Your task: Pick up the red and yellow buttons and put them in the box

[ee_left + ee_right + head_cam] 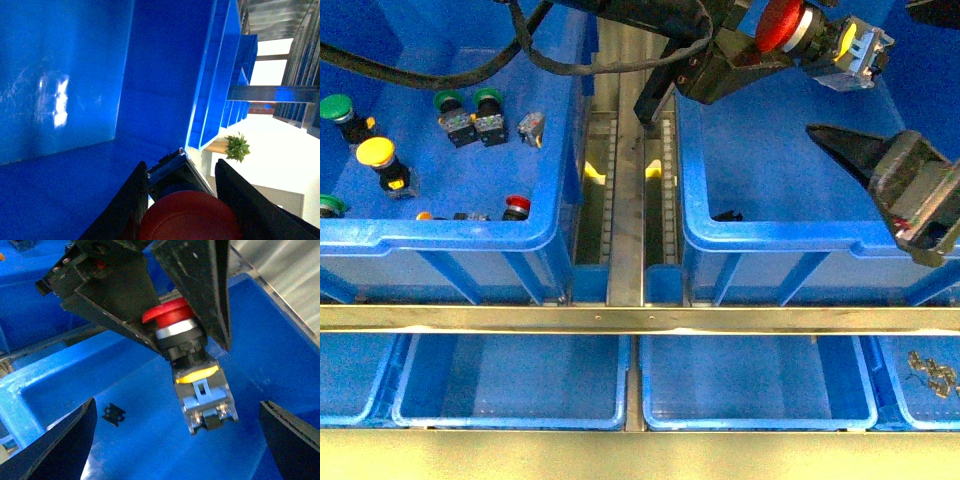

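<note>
My left gripper (pixel 765 45) is shut on a red button (pixel 780 22). It holds the button in the air, cap toward the arm, grey contact block (pixel 858 45) pointing out, over the box (pixel 790 235), the large deep blue bin on the right. The left wrist view shows the red cap (pixel 187 217) between the jaws of the left gripper (pixel 185 200). My right gripper (pixel 895 195) is open and empty, just right of the held button, which the right wrist view shows (pixel 167 315) beyond the right gripper (pixel 177 450). A yellow button (pixel 375 152) and another red button (pixel 517 206) lie in the left bin (pixel 450 235).
Green buttons (pixel 335 107) (pixel 468 100) and a small grey part (pixel 530 128) also lie in the left bin. A small black piece (pixel 726 215) lies on the box floor. A metal track (pixel 625 180) runs between the bins. Shallow blue trays (pixel 510 415) line the front; one holds metal clips (pixel 932 372).
</note>
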Tool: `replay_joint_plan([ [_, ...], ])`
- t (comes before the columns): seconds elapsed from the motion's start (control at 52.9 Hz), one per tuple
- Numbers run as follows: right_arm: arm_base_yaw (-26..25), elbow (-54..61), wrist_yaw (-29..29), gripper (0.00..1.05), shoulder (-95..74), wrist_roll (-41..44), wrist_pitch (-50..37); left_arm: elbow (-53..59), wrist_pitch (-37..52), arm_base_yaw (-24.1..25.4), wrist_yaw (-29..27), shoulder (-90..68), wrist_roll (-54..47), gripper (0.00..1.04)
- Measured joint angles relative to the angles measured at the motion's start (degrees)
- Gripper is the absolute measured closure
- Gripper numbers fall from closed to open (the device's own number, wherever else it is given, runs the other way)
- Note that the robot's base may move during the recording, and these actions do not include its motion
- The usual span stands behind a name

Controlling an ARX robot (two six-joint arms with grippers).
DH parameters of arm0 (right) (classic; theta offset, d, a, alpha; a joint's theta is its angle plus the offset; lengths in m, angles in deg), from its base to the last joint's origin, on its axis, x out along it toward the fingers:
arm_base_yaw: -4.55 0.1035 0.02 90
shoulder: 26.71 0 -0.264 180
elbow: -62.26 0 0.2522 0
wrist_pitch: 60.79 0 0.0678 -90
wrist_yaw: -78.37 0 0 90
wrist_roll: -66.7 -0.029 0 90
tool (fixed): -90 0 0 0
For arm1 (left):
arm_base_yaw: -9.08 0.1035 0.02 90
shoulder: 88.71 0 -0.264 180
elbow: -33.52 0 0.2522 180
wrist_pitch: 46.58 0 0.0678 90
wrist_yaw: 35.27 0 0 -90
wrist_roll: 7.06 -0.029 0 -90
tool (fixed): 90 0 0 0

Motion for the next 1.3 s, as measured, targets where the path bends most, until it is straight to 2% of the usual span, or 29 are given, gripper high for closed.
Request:
replay_joint_plan([
  [0.397, 0.09, -5.53, 2.60, 0.07, -9.66, 6.38, -7.17, -0.79, 0.00, -0.11, 0.48, 0.00, 0.39, 0.72],
  [0.567, -0.83, -6.01, 2.89, 0.39, -9.70, 8.68, -6.75, -0.83, 0.00, -0.11, 0.57, 0.00, 0.39, 0.72],
  [0.813, -1.46, -5.97, 3.02, 0.72, -9.70, 8.79, -7.13, -1.03, 0.00, -0.09, 0.44, 0.00, 0.26, 0.72],
  [1.04, -2.08, -5.05, 2.36, 0.76, -9.70, 9.94, -8.41, -1.16, -0.33, -0.07, 0.33, 0.00, -0.39, 0.71],
  [1.305, -2.38, -3.61, 2.69, 0.77, -9.70, 9.88, -8.76, -1.16, 0.24, 0.28, -2.19, 0.31, -1.31, 0.36],
])
